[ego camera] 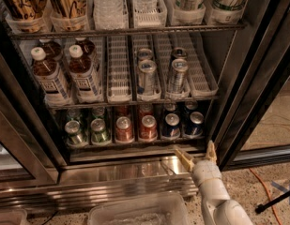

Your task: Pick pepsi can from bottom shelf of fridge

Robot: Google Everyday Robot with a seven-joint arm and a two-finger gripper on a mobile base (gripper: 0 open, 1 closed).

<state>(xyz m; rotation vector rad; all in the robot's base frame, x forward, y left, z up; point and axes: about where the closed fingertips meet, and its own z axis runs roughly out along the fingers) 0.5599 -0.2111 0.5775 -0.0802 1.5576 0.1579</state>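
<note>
On the bottom shelf, front row: two green cans, two red cans, two pepsi cans (more behind). Above, four brown bottles, four slim cans. One gripper, fingers spread, below the shelf.

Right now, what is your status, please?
Gripper open, empty, below bottom shelf. Pepsi can upright at shelf's right end, untouched. Nothing blocks it.
</note>
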